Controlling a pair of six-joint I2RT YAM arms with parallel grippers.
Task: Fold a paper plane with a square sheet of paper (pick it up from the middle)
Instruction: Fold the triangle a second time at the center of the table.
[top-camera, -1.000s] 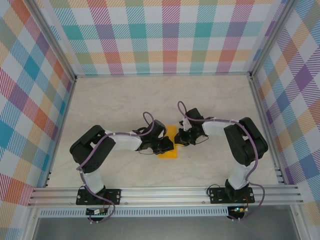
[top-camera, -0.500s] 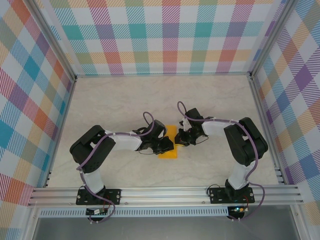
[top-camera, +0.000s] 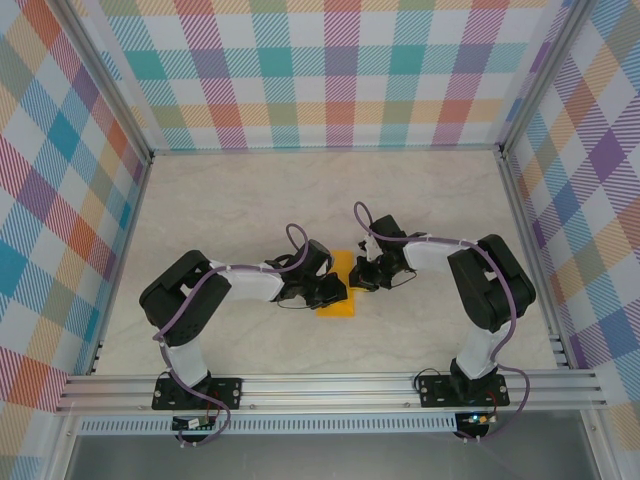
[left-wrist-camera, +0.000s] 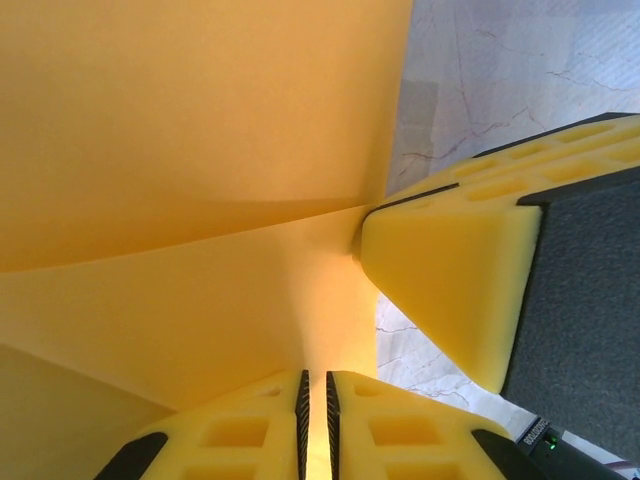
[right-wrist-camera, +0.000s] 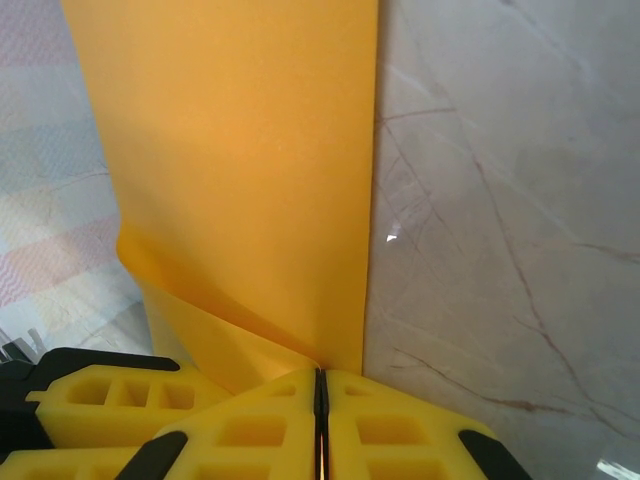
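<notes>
left gripper (left-wrist-camera: 315, 398) clenched on square sheet of paper (left-wrist-camera: 200, 120); right gripper (right-wrist-camera: 320, 392) clenched on opposite side

The square sheet of paper (top-camera: 339, 309) lies centrally on the table (top-camera: 250, 200), with the left gripper (top-camera: 338, 292) at its left side, the right gripper (top-camera: 358, 276) at its right, and both touching it.

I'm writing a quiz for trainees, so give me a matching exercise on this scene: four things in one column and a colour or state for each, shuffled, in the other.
1. thin orange-yellow paper sheet
2. left claw
3. smooth stone-look tabletop
4. tall enclosure walls

a. multicoloured checks
b. shut on the paper
c. bent along a crease
d. cream with fine dark veins

Pairs: 1-c, 2-b, 3-d, 4-a
</notes>
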